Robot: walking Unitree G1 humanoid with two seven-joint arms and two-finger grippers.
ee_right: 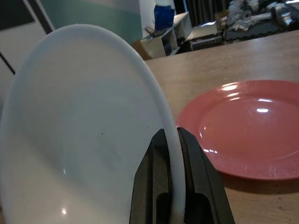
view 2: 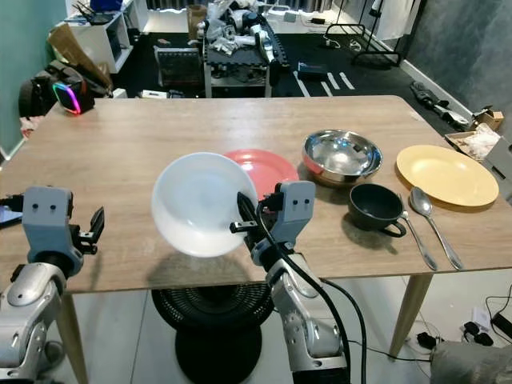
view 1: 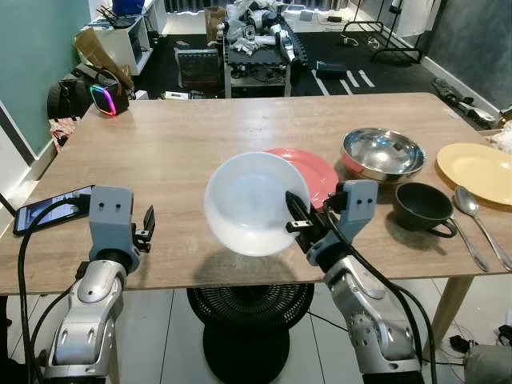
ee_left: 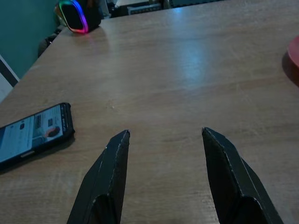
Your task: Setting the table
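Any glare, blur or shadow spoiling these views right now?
Left eye view: sharp; the white bowl casts a soft shadow on the table edge. Right wrist view: glare spots on the red plate; the near bowl rim is soft where the right end effector pinches it. Left wrist view: clear, pale sheen on the wood.

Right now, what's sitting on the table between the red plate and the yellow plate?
In the left eye view, a shiny steel bowl sits between the round red plate and the round yellow plate, with a black cup nearer the front edge.
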